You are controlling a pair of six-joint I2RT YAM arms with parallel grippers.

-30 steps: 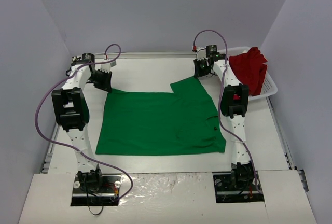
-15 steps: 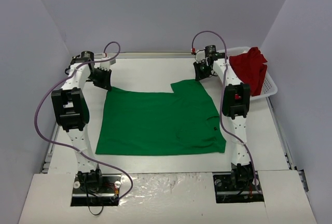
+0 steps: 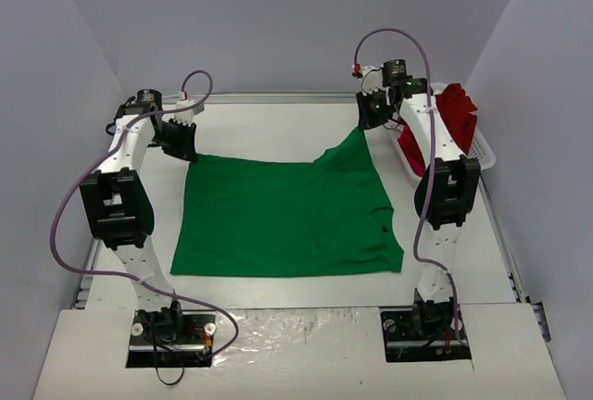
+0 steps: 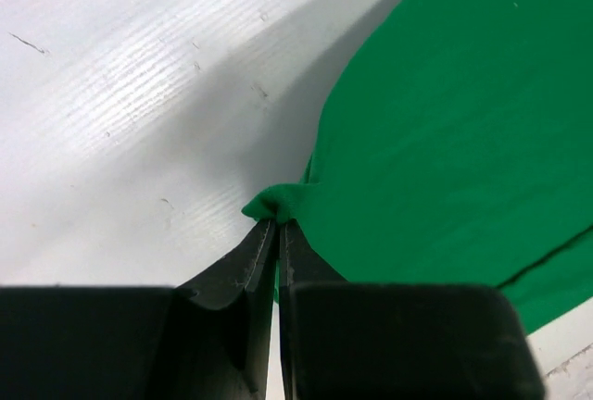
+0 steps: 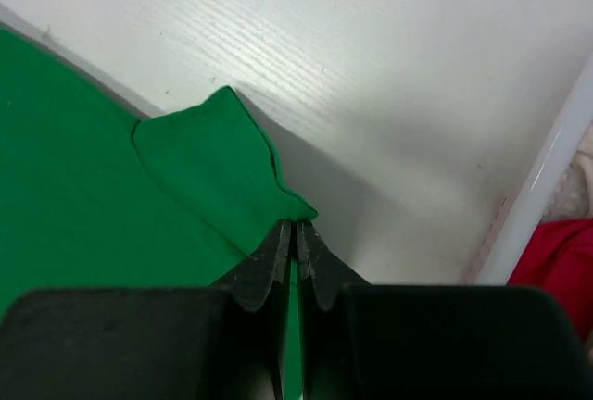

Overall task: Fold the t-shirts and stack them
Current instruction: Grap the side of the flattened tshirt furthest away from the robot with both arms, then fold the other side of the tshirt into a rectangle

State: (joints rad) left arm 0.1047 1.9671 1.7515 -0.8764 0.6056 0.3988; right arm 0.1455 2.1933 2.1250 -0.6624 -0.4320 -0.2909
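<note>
green t-shirt [image 3: 278, 224]: matt soft cloth | red t-shirt [image 3: 460, 118]: matt cloth | table [image 3: 269, 127]: white, finely ribbed | basket [image 3: 482, 152]: white plastic

We see a plain, bright green t-shirt [image 3: 287, 219] with no print at the tips of both pairs of black fingers [image 4: 246, 266]. The table [image 4: 139, 76] under the fingers is white and faintly streaked. Just beyond the right fingers, a deep red t-shirt [image 3: 456, 115] sits in a white lattice basket [image 3: 483, 152].

Two t-shirts: one green t-shirt [image 3: 278, 219] and one red t-shirt [image 3: 456, 111]. One white basket [image 3: 483, 152]. One desk [image 3: 278, 127]. Two robot arms: one left arm [image 3: 120, 206], one right arm [image 3: 445, 192].
</note>
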